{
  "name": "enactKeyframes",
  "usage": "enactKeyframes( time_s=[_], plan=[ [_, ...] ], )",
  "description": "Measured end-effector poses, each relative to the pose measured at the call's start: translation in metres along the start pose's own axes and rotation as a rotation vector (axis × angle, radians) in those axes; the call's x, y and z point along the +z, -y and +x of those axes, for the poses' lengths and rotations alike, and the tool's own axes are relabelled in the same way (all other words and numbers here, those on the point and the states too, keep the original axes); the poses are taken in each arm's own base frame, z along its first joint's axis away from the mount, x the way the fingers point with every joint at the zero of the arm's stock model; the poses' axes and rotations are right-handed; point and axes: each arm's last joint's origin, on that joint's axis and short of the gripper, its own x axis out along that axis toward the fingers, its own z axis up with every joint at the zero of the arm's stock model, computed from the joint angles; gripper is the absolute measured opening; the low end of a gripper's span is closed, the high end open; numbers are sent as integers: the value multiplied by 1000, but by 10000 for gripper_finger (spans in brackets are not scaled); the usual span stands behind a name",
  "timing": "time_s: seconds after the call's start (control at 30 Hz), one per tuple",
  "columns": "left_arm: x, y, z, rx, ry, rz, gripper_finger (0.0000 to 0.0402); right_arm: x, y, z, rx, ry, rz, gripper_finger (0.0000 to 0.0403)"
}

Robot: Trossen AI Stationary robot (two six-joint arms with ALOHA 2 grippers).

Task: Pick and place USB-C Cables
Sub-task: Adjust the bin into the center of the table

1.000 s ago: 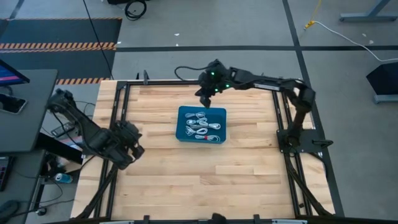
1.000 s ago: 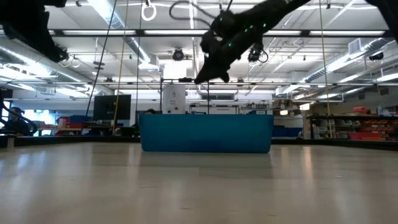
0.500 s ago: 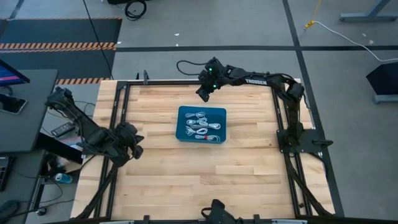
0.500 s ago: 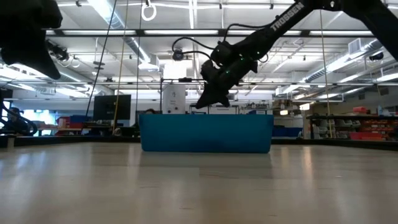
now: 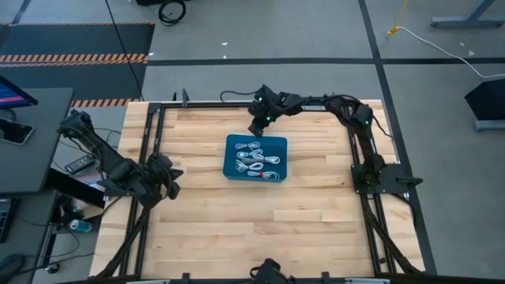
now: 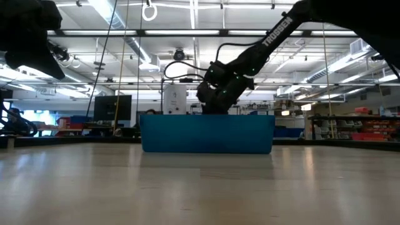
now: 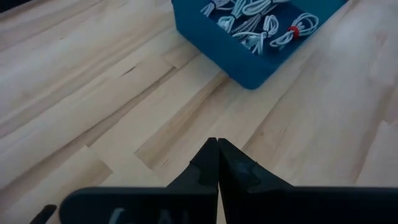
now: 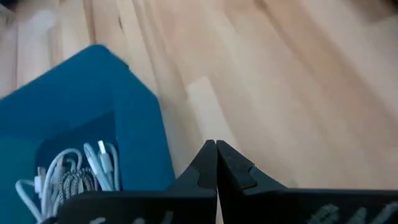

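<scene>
Several small coiled silvery-white USB-C cable bundles [image 5: 258,157] lie inside a blue bin [image 5: 234,171] at the table's middle; one has a red band [image 7: 292,30]. They also show in the left wrist view [image 7: 245,12] and the right wrist view [image 8: 74,171]. My right gripper [image 5: 255,128] hangs shut just beyond the bin's far edge [image 8: 134,102], low over the wood, holding nothing. My left gripper [image 5: 170,183] waits shut near the table's left edge, pointing toward the bin.
The wooden table top [image 5: 237,229] spreads around the bin on all sides. A black frame rail [image 5: 150,150] borders the table. In the low view the bin's near wall [image 6: 206,134] hides its contents, and the right arm [image 6: 250,56] slants down behind it.
My right gripper has sunk lower just beyond the bin's far edge, ending behind the bin's far wall. Its arm has lowered with it. The left arm has shifted slightly. The cables have not moved.
</scene>
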Motion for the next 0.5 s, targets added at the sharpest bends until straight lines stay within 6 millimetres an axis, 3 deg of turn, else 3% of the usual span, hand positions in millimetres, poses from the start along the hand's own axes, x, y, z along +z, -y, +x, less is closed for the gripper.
enactKeyframes(
  time_s=[0.3, 0.5],
  plan=[
    [4, -5, -4, -19, 31, 18, 2, -6, -21, 17, 40, -35, -18, 0],
    [6, -9, -6, -21, 62, 23, 2, -10, -46, 26, 74, -62, -46, 0]
  ],
)
